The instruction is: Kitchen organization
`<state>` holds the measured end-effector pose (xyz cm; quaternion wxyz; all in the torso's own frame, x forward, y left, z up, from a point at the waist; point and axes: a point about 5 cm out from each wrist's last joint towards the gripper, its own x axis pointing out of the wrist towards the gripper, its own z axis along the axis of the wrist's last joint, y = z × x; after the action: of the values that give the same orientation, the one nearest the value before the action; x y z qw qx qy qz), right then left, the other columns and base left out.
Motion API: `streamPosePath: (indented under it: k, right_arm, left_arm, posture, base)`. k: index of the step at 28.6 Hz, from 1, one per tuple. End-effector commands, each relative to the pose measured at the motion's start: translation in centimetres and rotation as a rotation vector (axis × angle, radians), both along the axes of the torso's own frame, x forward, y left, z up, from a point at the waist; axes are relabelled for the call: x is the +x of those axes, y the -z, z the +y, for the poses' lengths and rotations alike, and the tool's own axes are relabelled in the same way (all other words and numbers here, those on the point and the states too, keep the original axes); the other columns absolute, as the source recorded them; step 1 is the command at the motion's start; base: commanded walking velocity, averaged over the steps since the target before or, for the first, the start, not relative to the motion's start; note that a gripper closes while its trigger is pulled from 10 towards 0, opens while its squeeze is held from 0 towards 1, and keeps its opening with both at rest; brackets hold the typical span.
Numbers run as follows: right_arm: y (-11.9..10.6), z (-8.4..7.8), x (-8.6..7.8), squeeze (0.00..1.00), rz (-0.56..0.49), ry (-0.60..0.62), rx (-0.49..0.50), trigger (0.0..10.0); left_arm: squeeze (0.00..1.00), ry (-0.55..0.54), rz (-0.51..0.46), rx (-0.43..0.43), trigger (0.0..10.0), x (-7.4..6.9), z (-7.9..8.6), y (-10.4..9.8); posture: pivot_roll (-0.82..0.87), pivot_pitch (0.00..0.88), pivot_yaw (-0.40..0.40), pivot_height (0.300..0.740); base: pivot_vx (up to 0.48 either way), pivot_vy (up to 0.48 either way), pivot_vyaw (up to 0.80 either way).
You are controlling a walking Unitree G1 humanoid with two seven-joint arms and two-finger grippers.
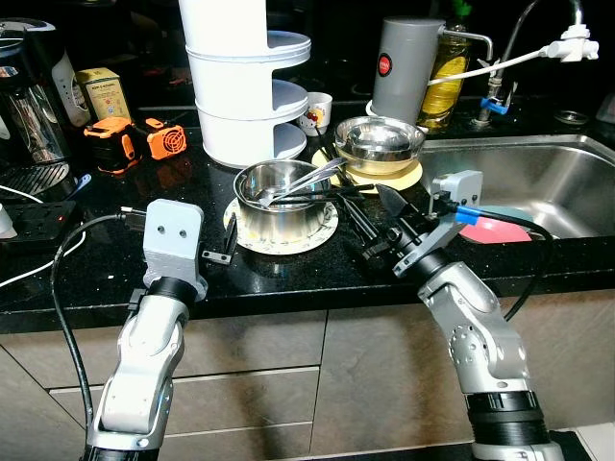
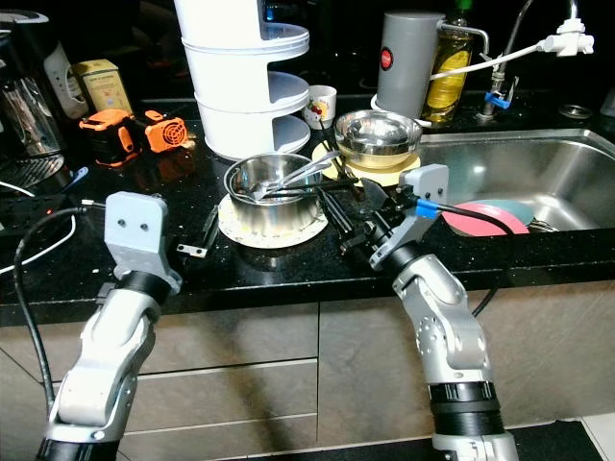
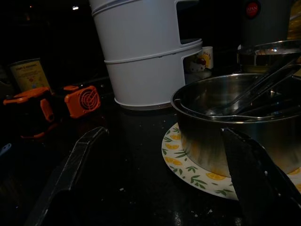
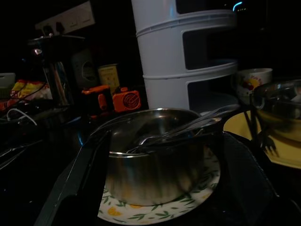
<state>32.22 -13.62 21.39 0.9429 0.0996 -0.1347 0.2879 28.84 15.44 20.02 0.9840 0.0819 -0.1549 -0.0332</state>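
Note:
A steel pot (image 1: 277, 184) holding several utensils stands on a leaf-patterned plate (image 1: 288, 237) mid-counter. Behind it to the right, a steel bowl (image 1: 379, 137) rests on a yellow plate (image 1: 389, 176). My left gripper (image 1: 224, 245) hovers just left of the patterned plate, open, with nothing between its fingers (image 3: 70, 174). The pot (image 3: 225, 117) is ahead of it. My right gripper (image 1: 365, 209) is just right of the pot, open and pointing at it. In the right wrist view the pot (image 4: 150, 150) shows beyond the spread fingers (image 4: 80, 179).
A white tiered rack (image 1: 245, 86) stands behind the pot, with a mug (image 1: 315, 111) beside it. A grey canister (image 1: 406, 67) and an oil bottle (image 1: 445, 72) are at the back. At the right is the sink (image 1: 548, 163), holding a pink plate (image 1: 495, 231). Orange gadgets (image 1: 115, 140), a coffee machine (image 1: 29, 106) and cables lie left.

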Motion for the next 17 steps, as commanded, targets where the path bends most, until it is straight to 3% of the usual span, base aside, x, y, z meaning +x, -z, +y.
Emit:
streamPosePath:
  k: [1, 17]
  right_arm:
    - [0.4, 0.6, 0.2, 0.26, 0.026, -0.008, -0.017, 10.0]
    - [0.4, 2.4, 0.1, 0.27, 0.026, -0.05, -0.011, 10.0]
  left_arm:
    - [0.0, 0.001, 0.008, -0.005, 10.0, 0.1, -0.1, 0.1]
    - [0.0, 0.001, 0.009, -0.015, 10.0, -0.1, -0.3, 0.1]
  posture:
    - [0.05, 0.0, -0.015, 0.74]
    - [0.05, 0.0, -0.019, 0.74]
  base:
    - [0.0, 0.0, 0.0]
    - [0.0, 0.0, 0.0]
